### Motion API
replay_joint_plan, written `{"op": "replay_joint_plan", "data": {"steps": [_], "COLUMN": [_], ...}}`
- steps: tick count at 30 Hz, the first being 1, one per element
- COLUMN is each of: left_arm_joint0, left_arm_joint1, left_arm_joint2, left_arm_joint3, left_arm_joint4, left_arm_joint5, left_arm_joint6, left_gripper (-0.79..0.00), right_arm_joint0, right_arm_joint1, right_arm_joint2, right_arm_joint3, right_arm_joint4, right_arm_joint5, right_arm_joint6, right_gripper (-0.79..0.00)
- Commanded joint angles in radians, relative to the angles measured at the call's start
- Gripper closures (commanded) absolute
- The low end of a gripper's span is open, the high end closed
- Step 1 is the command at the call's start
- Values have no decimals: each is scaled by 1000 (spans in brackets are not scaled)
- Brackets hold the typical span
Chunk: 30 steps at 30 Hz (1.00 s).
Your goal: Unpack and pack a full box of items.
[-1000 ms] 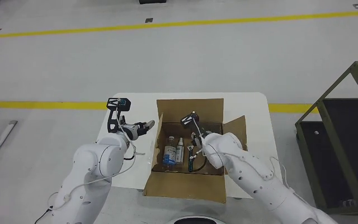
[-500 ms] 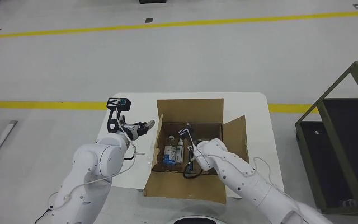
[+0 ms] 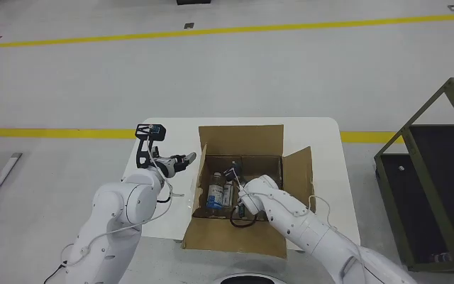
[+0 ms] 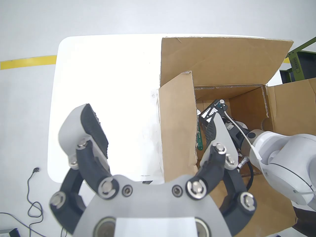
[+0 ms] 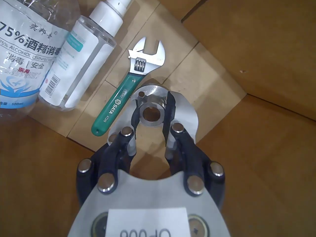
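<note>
Cardboard box (image 3: 241, 138) stands open on the tabletop (image 3: 170, 135). Low over its floor, the right end effector (image 5: 152, 111) pinches a metal ring (image 5: 148, 94) beside the wrench (image 5: 124, 89) and spray bottle (image 5: 81, 55), probably to set it down. The left end effector (image 4: 150, 124) hangs spread and empty alongside.

The right gripper (image 5: 153, 111) clamps a flanged steel bushing (image 5: 151, 92) over the cardboard box floor (image 5: 246, 149). Just beside it lies a green-handled adjustable wrench (image 5: 128, 85), next to a clear spray bottle (image 5: 84, 60) and a larger disinfectant bottle (image 5: 22, 57).
</note>
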Motion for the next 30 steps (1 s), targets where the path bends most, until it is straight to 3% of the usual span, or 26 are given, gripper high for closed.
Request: {"op": "replay_joint_plan", "data": {"steps": [1,6,9,10,11,16,19,20,26,30], "left_arm_joint0": [0,0,0,0,0,0,0,0,0,0], "left_arm_joint1": [0,0,0,0,0,0,0,0,0,0], "left_arm_joint2": [0,0,0,0,0,0,0,0,0,0], "left_arm_joint3": [0,0,0,0,0,0,0,0,0,0], "left_arm_joint4": [0,0,0,0,0,0,0,0,0,0], "left_arm_joint5": [0,0,0,0,0,0,0,0,0,0], "left_arm_joint6": [0,0,0,0,0,0,0,0,0,0], "left_gripper": [-785,-785,-785,-785,-785,-785,-785,-785,-785,-785], "right_arm_joint0": [5,14,17,16,9,-96,-209,-242,-440,-561], "right_arm_joint1": [-6,-12,1,9,20,104,149,160,209,228], "right_arm_joint2": [1,22,70,99,131,362,547,604,911,1081], "right_arm_joint3": [9,-1,-48,-85,-123,-414,-568,-612,-825,-897], "right_arm_joint4": [-1,-16,-22,-13,-14,-76,-39,-31,56,107], "right_arm_joint5": [-8,-6,-2,-8,-20,-119,-198,-224,-363,-431], "right_arm_joint6": [2,5,3,-8,-17,-78,-144,-163,-277,-332], "right_gripper": [-437,-514,-434,-449,-397,-308,-49,0,0,0]}}
